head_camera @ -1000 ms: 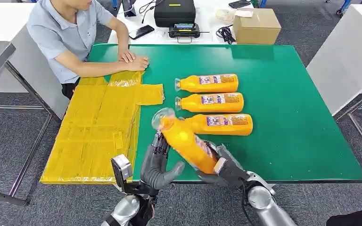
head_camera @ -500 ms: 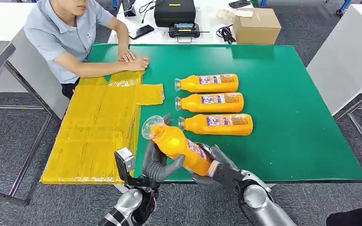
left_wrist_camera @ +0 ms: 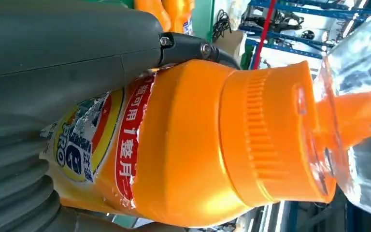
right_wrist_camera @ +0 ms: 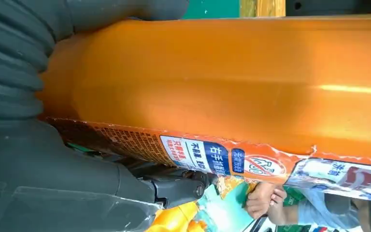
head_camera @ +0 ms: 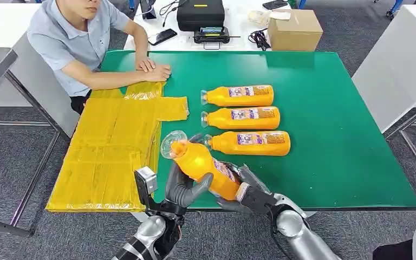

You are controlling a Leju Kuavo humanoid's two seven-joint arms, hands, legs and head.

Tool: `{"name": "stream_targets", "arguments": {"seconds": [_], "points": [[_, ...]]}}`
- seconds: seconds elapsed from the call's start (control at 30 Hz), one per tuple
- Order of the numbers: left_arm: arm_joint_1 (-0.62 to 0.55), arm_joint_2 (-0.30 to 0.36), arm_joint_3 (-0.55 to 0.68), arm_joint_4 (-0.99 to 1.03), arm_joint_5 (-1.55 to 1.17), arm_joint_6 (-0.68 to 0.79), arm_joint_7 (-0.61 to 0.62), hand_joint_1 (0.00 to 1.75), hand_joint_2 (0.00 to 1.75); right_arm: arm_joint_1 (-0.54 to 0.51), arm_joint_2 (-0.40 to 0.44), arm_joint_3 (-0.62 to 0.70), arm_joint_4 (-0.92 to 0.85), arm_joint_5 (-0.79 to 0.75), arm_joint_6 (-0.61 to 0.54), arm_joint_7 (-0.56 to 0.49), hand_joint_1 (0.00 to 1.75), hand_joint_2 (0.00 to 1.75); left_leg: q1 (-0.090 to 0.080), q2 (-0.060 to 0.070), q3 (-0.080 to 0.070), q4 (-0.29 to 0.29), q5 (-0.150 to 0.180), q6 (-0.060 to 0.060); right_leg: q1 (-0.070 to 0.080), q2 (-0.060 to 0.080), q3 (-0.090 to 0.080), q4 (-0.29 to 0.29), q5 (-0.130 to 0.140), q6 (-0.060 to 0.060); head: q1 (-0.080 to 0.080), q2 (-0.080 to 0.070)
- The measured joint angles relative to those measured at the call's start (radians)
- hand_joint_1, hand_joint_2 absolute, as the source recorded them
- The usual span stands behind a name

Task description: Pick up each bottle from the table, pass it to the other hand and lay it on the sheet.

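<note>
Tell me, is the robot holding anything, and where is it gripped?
Yes: an orange bottle. The right hand grips its base end; the left hand holds its upper body below the cap.

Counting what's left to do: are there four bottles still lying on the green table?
No: three bottles lie on the green table, while a fourth bottle is held above it.

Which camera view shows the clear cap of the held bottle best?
Left wrist view: the clear cap appears close, over the orange spout. Head view shows it small. Right wrist view shows the bottle's side.
</note>
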Motion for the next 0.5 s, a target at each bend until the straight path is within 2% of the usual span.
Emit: {"name": "stream_targets", "arguments": {"seconds": [0.13, 0.17, 0.2, 0.23, 0.27, 0.3, 0.33, 0.5], "points": [[-0.003, -0.001, 0.0, 0.006, 0.0, 0.0, 0.0, 1.75, 1.75, 0.0, 0.001, 0.002, 0.002, -0.001, 0.0, 0.0, 1.75, 1.75, 0.0, 0.0, 0.0, 0.0, 0.0, 0.0, 0.0, 0.0, 0.0, 0.0, 0.0, 0.0, 0.0, 0.0], [-0.005, -0.001, 0.001, 0.008, 0.0, -0.002, -0.001, 1.75, 1.75, 0.0, 0.001, 0.003, 0.002, -0.003, 0.0, 0.0, 1.66, 1.75, 0.0, 0.0, 0.0, 0.0, 0.0, 0.0, 0.0, 0.0, 0.0, 0.0, 0.0, 0.0, 0.0, 0.0], [-0.005, -0.001, 0.001, 0.009, 0.0, -0.003, -0.003, 1.75, 1.75, -0.001, 0.002, 0.003, 0.002, -0.005, 0.0, 0.0, 1.43, 1.75, 0.0, 0.0, 0.0, 0.0, 0.0, 0.0, 0.0, 0.0, 0.0, 0.0, 0.0, 0.0, 0.0, 0.0], [-0.006, -0.001, 0.001, 0.009, -0.002, -0.004, -0.008, 1.75, 1.75, -0.001, 0.002, 0.003, 0.002, -0.01, 0.003, 0.0, 1.1, 1.75, 0.0, 0.0, 0.0, 0.0, 0.0, 0.0, 0.0, 0.0, 0.0, 0.0, 0.0, 0.0, 0.0, 0.0], [-0.006, -0.001, 0.001, 0.009, -0.004, -0.004, -0.014, 1.75, 1.75, -0.001, 0.002, 0.003, 0.002, -0.014, 0.005, -0.001, 0.94, 1.75, 0.0, 0.0, 0.0, 0.0, 0.0, 0.0, 0.0, 0.0, 0.0, 0.0, 0.0, 0.0, 0.0, 0.0], [-0.006, -0.001, 0.002, 0.009, -0.005, -0.003, -0.02, 1.75, 1.75, -0.002, 0.002, 0.003, 0.002, -0.019, 0.006, -0.002, 0.3, 1.75, 0.0, 0.0, 0.0, 0.0, 0.0, 0.0, 0.0, 0.0, 0.0, 0.0, 0.0, 0.0, 0.0, 0.0], [-0.006, -0.001, 0.003, 0.009, -0.007, -0.002, -0.024, 1.75, 1.75, -0.002, 0.002, 0.003, 0.002, -0.023, 0.006, -0.002, 0.02, 1.75, 0.0, 0.0, 0.0, 0.0, 0.0, 0.0, 0.0, 0.0, 0.0, 0.0, 0.0, 0.0, 0.0, 0.0], [-0.004, -0.003, 0.005, 0.008, -0.042, 0.03, -0.033, 1.75, 1.75, -0.001, 0.008, 0.008, 0.004, -0.033, 0.008, -0.002, 0.0, 1.75, 0.0, 0.0, 0.0, 0.0, 0.0, 0.0, 0.0, 0.0, 0.0, 0.0, 0.0, 0.0, 0.0, 0.0]]}}
